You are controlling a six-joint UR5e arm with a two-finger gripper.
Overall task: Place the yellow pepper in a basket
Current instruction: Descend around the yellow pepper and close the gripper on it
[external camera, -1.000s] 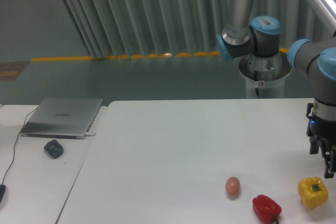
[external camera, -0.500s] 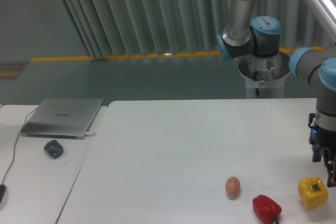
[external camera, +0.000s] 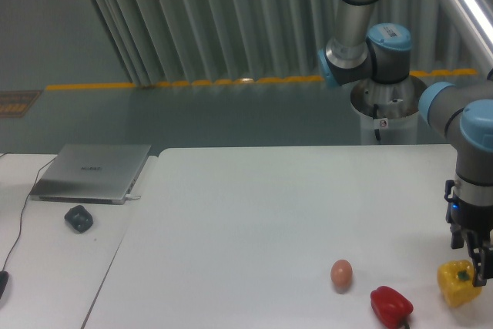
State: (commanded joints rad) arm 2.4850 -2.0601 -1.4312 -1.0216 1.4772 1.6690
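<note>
1. The step in hand looks like the approach for the pick: the gripper (external camera: pixel 476 261) hangs low at the right edge of the table (external camera: pixel 254 213), right over the yellow pepper (external camera: pixel 457 285).
2. The yellow pepper sits on the table near the front right corner. Part of its top is covered by the gripper's fingers, so I cannot tell whether they touch it or stand above it.
3. The fingers look spread enough to straddle the pepper, but they sit against the picture's right side and the gap between them is hard to read. The hand is open, but I cannot tell for sure how wide; it does not appear to be holding anything yet.
4. A red pepper (external camera: pixel 391 305) lies just beside the yellow one, toward the left along the front edge, and an egg (external camera: pixel 341 273) sits a little further left.
5. No basket shows anywhere in view.
6. The next move likely calls for settling the fingers around the yellow pepper's sides, closing on it without nudging the red pepper, then lifting it clear.
</note>
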